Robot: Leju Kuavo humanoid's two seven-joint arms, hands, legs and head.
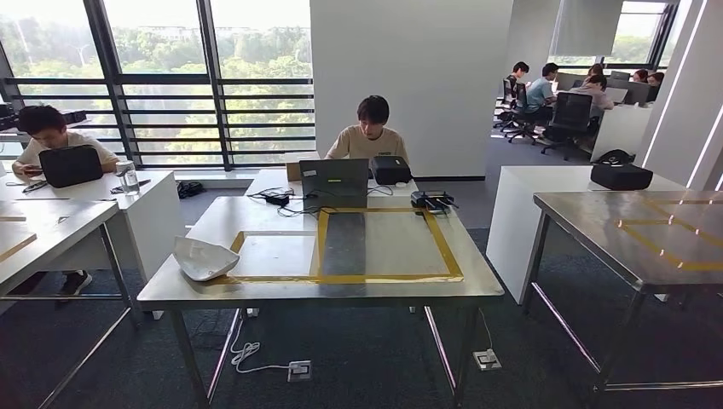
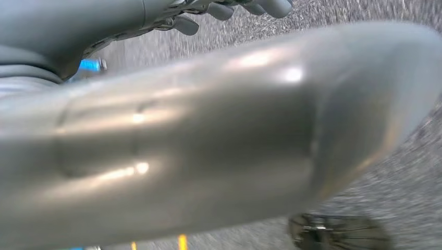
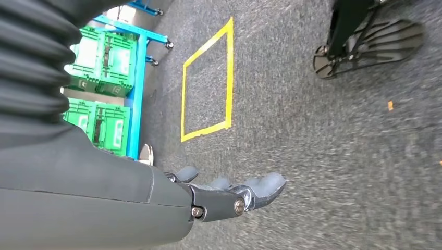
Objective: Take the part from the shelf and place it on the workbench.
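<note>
**Part.** In the left wrist view the part, a broad smooth grey piece with a curved, rounded end, lies across the left hand and clear of the carpet below. The fingers show beyond its far edge, with carpet visible between, and no grip on it can be seen.

**Right hand.** The right hand hangs above the carpet. Its fingers are extended, slightly apart and hold nothing. Near it on the floor are a yellow tape square and a blue rack loaded with green crates.

**Workbench.** The workbench stands straight ahead in the head view.
- A yellow tape frame marks its middle and reaches almost to the front edge.
- A white shell lies near the front left corner, just outside the frame's left side.
- A laptop and a tangle of cables sit at the far edge.
- A person is seated behind the laptop.

**Surroundings.** A second steel table, also marked with yellow tape, stands to the right. It is well apart from the workbench.
</note>
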